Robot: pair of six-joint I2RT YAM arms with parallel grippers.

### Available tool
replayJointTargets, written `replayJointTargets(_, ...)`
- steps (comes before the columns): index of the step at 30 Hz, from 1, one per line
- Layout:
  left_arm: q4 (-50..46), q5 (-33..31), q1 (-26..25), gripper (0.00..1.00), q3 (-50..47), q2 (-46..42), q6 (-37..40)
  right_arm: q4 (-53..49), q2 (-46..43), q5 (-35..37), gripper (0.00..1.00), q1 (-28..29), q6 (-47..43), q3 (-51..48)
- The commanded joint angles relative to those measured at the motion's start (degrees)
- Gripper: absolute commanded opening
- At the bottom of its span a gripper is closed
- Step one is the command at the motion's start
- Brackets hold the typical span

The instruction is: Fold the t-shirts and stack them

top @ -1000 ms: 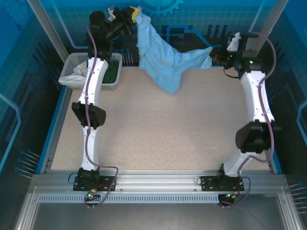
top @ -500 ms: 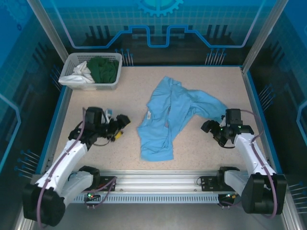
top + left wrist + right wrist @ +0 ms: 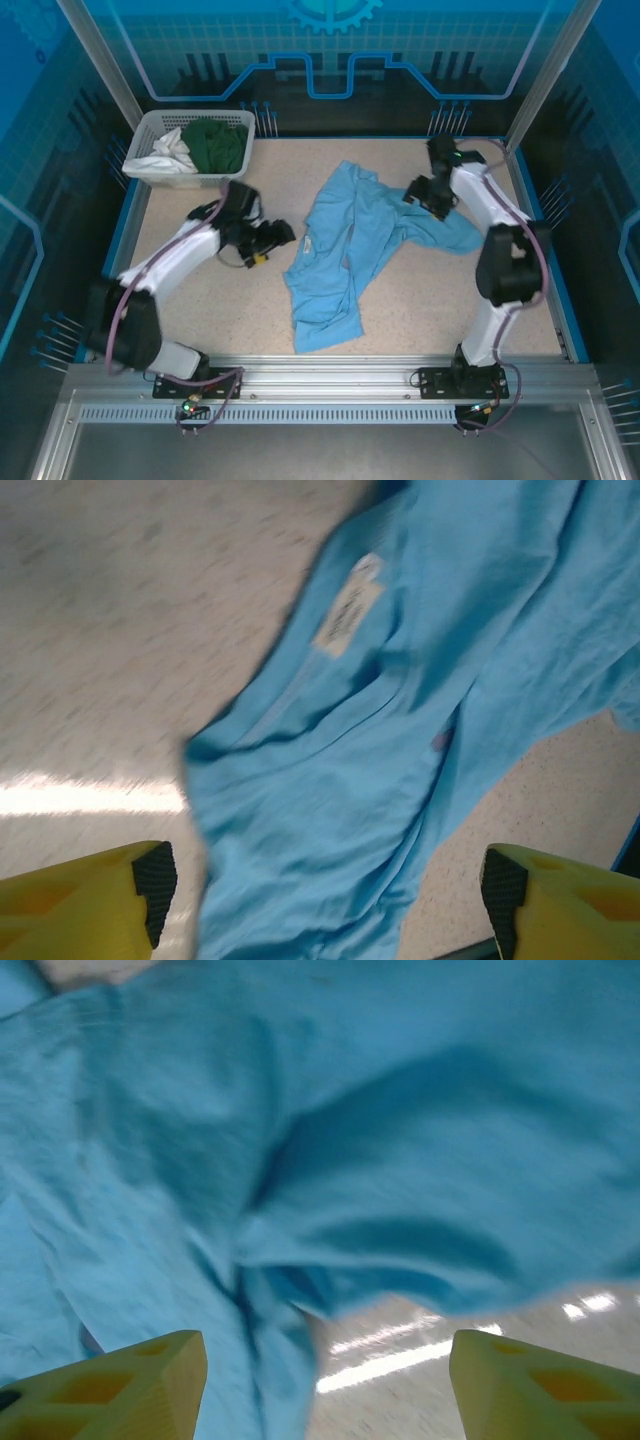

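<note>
**Top external view: blue t-shirt crumpled mid-table, both grippers open at its edges**

A light blue t-shirt (image 3: pixel 350 255) lies rumpled and unfolded in the middle of a speckled beige table (image 3: pixel 200 310). One part trails toward the near edge and another stretches off to the right. At the far left corner stands a white basket (image 3: pixel 150 122) holding a dark green garment (image 3: pixel 215 145) and a white garment (image 3: pixel 170 152).

The left gripper (image 3: pixel 278 238) sits low, just beside the shirt's left edge. The right gripper (image 3: pixel 420 195) is over the shirt's far right part. Whether it touches the cloth cannot be told.

From the left wrist, the left gripper (image 3: pixel 320 905) has its yellow fingers (image 3: pixel 90 900) spread wide, with nothing pinched. Blue cloth lies beneath them, and a white neck label (image 3: pixel 348 615) shows further off.

From the right wrist, the right gripper (image 3: pixel 325 1380) also has its jaws spread apart. Blurred folds of blue cloth lie just ahead, with a strip of bare table between the fingers.
</note>
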Motion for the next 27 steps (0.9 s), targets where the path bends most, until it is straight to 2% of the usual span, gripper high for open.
replayJointTargets(1,-4.11,-3.31,-2.46,0.74,10.84,10.80,3.11,-10.56,9.13,2.09,0.66,5.88,-2.73,12.32)
replayJointTargets(3,-5.04,-3.51,-2.69,0.65,19.40,18.52,2.67,-12.49,14.60,3.97,0.66,8.61,-2.59,20.76)
replayJointTargets(6,-7.55,-4.69,-3.37,0.62,31.68,28.48,2.02,-15.08,23.15,5.54,0.64,11.72,-2.10,33.29)
replayJointTargets(10,-7.32,-4.84,-4.95,0.59,42.16,37.69,1.18,-18.01,33.32,6.80,0.57,13.40,-0.13,47.06)
replayJointTargets(13,-7.16,-5.24,-5.90,0.56,47.10,43.15,1.68,-14.64,35.85,7.43,0.50,13.88,0.61,47.53)
replayJointTargets(16,-12.68,-8.36,-6.63,0.54,54.68,49.57,3.65,-14.73,37.97,10.25,0.47,13.78,1.53,47.93)
replayJointTargets(18,-16.07,-11.30,-7.12,0.52,58.49,53.10,4.26,-14.13,39.21,9.50,0.43,13.38,0.98,48.03)
replayJointTargets(20,-17.76,-13.91,-7.34,0.51,60.36,55.39,4.59,-12.85,39.75,7.10,0.36,12.93,-0.17,48.03)
replayJointTargets(24,-18.71,-17.08,-7.47,0.46,60.78,57.74,4.99,-12.66,39.51,6.76,0.19,12.82,-1.83,48.57)
replayJointTargets(27,-18.63,-19.04,-7.11,0.45,60.01,58.09,3.74,-13.63,38.60,6.24,0.12,12.73,-2.24,48.50)
